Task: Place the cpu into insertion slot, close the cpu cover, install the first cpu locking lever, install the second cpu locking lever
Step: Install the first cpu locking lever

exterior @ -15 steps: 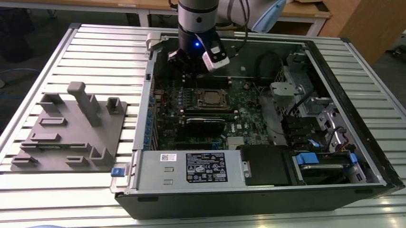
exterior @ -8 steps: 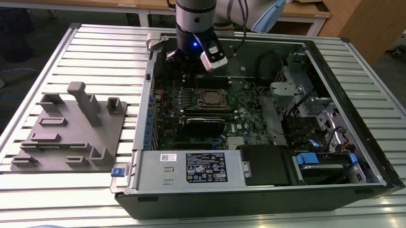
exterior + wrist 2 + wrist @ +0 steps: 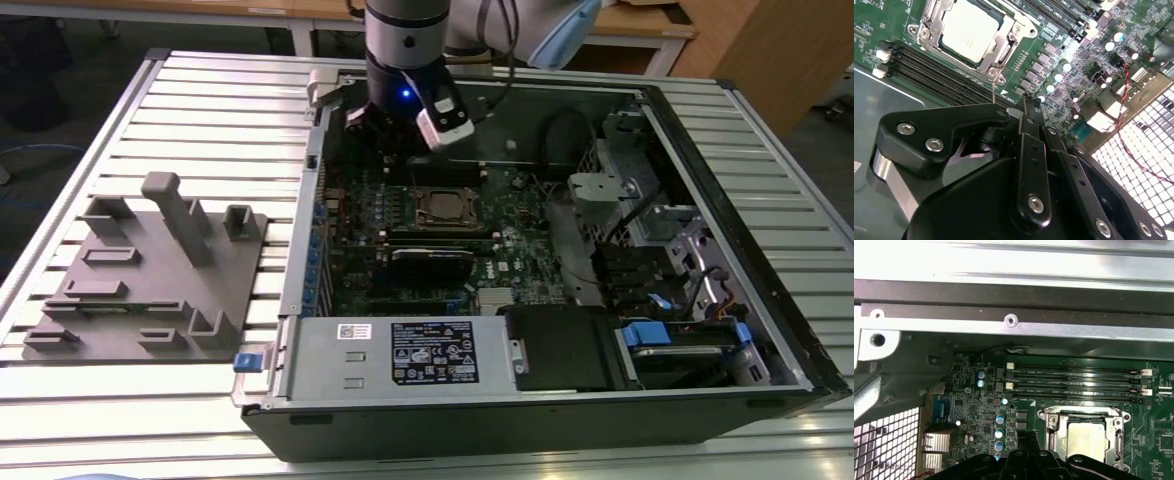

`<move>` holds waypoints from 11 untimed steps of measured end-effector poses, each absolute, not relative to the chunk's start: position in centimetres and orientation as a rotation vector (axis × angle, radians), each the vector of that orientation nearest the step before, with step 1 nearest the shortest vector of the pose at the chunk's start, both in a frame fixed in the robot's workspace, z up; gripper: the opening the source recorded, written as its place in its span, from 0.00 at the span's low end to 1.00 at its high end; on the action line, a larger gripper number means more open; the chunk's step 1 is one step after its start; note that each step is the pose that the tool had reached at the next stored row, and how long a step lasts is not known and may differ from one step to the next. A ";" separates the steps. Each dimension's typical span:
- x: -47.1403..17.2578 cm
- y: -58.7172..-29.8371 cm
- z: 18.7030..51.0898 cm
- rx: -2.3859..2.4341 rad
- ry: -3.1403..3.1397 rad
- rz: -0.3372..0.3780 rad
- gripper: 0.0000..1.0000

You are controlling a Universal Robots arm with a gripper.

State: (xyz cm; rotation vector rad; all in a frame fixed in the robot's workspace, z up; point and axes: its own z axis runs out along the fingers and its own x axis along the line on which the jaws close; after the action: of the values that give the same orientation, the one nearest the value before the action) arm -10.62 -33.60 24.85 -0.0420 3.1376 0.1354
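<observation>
The cpu (image 3: 445, 207) lies flat in the insertion slot (image 3: 416, 222) on the green motherboard, its silver top showing in both wrist views (image 3: 971, 27) (image 3: 1086, 440). The cpu cover (image 3: 1004, 55) lies flat around the chip as a silver frame. From the socket corner a thin metal lever (image 3: 993, 92) sticks out towards my gripper. My gripper (image 3: 383, 135) hangs over the board beyond the socket, near the case's back wall. Its black fingers (image 3: 1026, 107) look shut with nothing between them, apart from the socket.
Long black memory slots (image 3: 939, 75) run beside the socket. A black card (image 3: 430, 262) sits in front of it. The case's rear grille (image 3: 1144, 155) and metal wall (image 3: 1014, 330) are close to the gripper. A grey fixture plate (image 3: 147, 280) lies outside the case.
</observation>
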 end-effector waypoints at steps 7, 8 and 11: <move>-11.0 -33.6 24.8 -0.042 3.137 0.149 0.10; -11.0 -33.6 24.8 -0.042 3.136 0.170 0.10; -11.0 -33.6 24.8 -0.042 3.130 0.250 0.10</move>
State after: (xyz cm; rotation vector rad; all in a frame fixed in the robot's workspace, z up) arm -11.05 -33.60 24.82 -0.0420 3.1296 0.2503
